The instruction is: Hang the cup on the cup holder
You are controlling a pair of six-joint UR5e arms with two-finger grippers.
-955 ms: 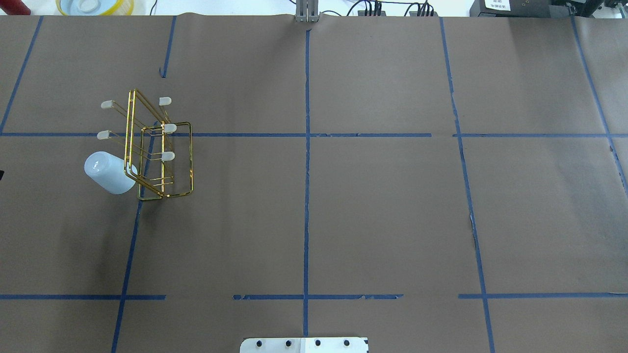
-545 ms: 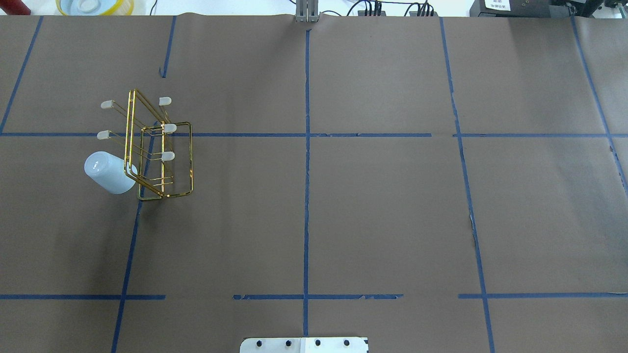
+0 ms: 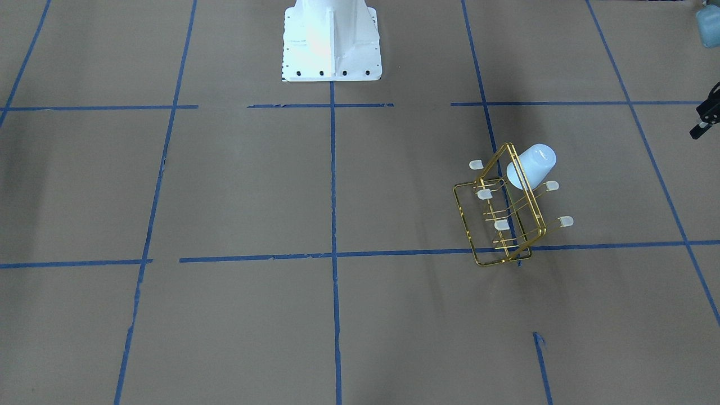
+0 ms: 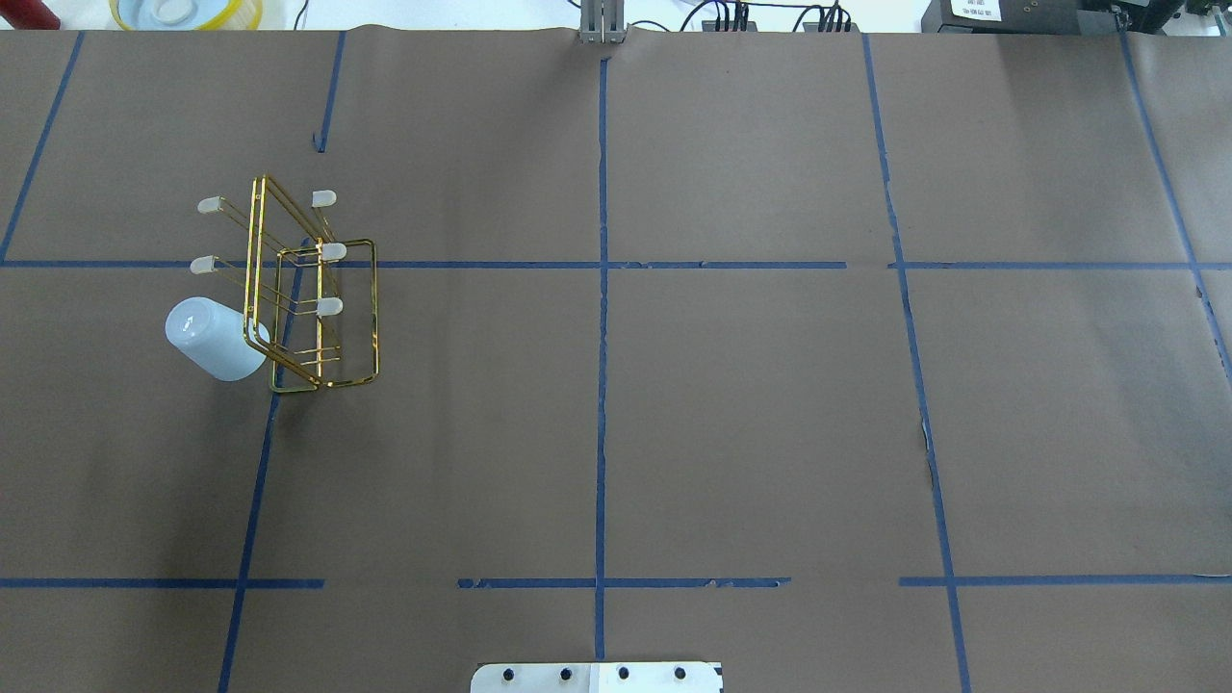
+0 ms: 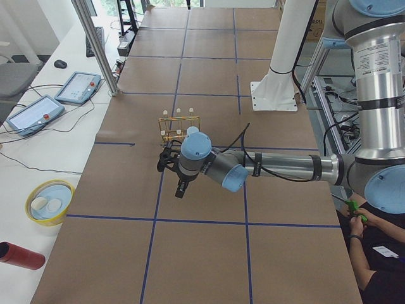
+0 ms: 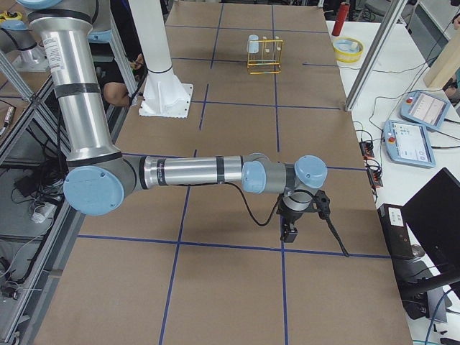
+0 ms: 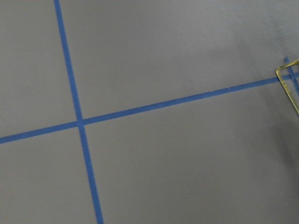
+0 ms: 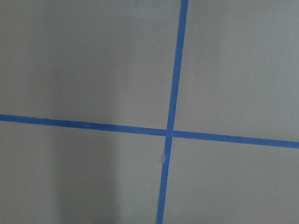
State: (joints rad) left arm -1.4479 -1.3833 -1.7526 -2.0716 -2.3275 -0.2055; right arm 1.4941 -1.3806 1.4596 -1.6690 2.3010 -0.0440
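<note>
The pale blue-white cup (image 4: 214, 339) hangs upside down and tilted on a near-side prong of the gold wire cup holder (image 4: 324, 318), at the table's left. Both also show in the front view, cup (image 3: 531, 166) and holder (image 3: 500, 225). From the right side I see the cup (image 6: 253, 44) on the holder (image 6: 266, 56). My left gripper (image 5: 180, 189) hovers left of the holder, apart from the cup; only a dark bit of it (image 3: 702, 122) shows at the front view's edge. My right gripper (image 6: 290, 231) is far off. I cannot tell whether either is open or shut.
A yellow bowl (image 4: 183, 12) and a red cylinder (image 5: 19, 255) sit off the table's far left corner. The white robot base (image 3: 332, 39) stands at the near middle edge. Blue tape lines cross the brown table (image 4: 751, 404). A corner of the holder (image 7: 287, 77) shows in the left wrist view.
A small dark bit of the left gripper at the overhead view's left edge has gone out of view. The cup and holder have not moved.
</note>
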